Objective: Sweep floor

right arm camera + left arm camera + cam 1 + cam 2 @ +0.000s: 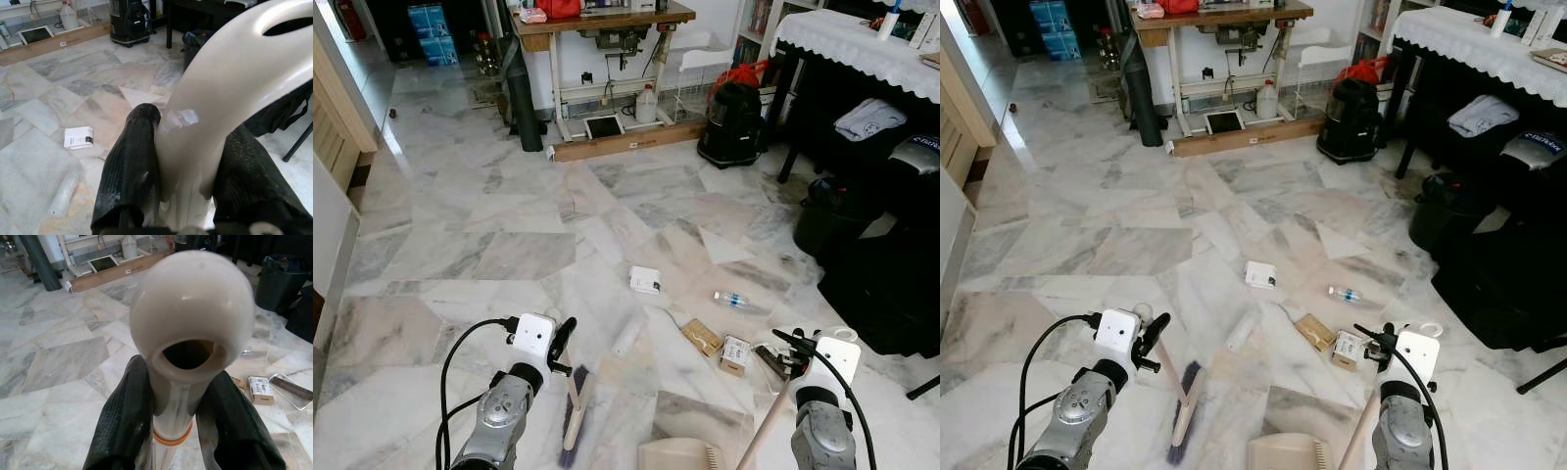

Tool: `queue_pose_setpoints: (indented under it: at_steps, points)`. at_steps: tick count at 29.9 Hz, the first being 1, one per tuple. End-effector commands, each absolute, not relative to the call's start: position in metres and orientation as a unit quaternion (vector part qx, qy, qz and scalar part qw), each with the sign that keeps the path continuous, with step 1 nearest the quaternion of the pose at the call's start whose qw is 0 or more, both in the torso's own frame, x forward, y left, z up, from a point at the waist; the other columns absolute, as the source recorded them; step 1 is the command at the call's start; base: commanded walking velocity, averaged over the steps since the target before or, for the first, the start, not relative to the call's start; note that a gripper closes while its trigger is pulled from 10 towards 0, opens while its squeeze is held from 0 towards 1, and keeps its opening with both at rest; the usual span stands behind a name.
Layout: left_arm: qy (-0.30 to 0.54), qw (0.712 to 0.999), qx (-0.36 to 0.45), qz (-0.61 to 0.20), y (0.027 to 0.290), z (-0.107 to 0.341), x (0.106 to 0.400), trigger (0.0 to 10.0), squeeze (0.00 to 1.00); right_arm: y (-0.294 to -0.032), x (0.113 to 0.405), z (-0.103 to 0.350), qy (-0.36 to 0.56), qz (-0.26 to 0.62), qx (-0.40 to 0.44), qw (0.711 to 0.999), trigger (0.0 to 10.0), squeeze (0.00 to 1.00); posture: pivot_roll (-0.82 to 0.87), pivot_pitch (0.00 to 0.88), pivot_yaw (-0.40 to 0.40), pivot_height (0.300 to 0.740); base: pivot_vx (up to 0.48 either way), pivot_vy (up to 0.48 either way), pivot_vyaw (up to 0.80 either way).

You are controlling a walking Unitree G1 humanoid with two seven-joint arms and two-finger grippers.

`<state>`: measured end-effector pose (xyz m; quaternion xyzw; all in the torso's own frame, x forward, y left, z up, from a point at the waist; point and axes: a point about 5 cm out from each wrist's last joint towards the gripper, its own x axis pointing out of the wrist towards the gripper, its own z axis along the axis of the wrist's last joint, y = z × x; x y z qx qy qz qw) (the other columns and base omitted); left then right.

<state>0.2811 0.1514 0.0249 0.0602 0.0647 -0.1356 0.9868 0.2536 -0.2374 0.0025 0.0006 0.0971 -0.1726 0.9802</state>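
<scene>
Left wrist view shows our left gripper (178, 416) closed on the broom handle (190, 328), with the brush head (574, 411) resting on the marble floor (499, 225) near us. Our right gripper (188, 171) clamps the cream dustpan handle (230, 88), and the dustpan (680, 453) sits low between the 2 arms. The litter, a white box (644, 279), a plastic bottle (729, 300) and 2 cartons (720, 345), lies just beyond; we judge a too fast stroke could roll the bottle away to the right under the black furniture (881, 274).
</scene>
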Motion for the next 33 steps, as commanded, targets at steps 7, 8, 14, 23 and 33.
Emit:
queue_pose_setpoints:
  at_steps: [7, 8, 14, 23, 33]
  points:
    - [-0.066, 0.995, -0.002, -0.077, 0.169, 0.125, 0.347, 10.0, 0.00, -0.219, 0.327, 0.139, -0.125, -0.076, -0.003, 0.989, 10.0, 0.00, -0.11, 0.000, 0.014, 0.740, 0.000, 0.000, 0.00]
    - [-0.066, 0.995, -0.002, -0.077, 0.169, 0.125, 0.347, 10.0, 0.00, -0.219, 0.327, 0.139, -0.125, -0.076, -0.003, 0.989, 10.0, 0.00, -0.11, 0.000, 0.014, 0.740, 0.000, 0.000, 0.00]
    - [-0.073, 0.993, 0.012, -0.096, 0.166, 0.132, 0.349, 10.0, 0.00, -0.217, 0.330, 0.147, -0.143, -0.071, 0.003, 0.987, 10.0, 0.00, -0.10, 0.000, 0.022, 0.740, 0.000, 0.000, 0.00]
    - [-0.063, 0.993, 0.003, -0.096, 0.165, 0.134, 0.349, 10.0, 0.00, -0.216, 0.323, 0.155, -0.129, -0.067, 0.012, 0.989, 10.0, 0.00, -0.10, 0.000, 0.022, 0.740, 0.000, 0.000, 0.00]
    - [-0.068, 0.994, -0.022, -0.078, 0.168, 0.134, 0.347, 10.0, 0.00, -0.217, 0.319, 0.151, -0.110, -0.084, 0.007, 0.990, 10.0, 0.00, -0.11, 0.000, 0.020, 0.740, 0.000, 0.000, 0.00]
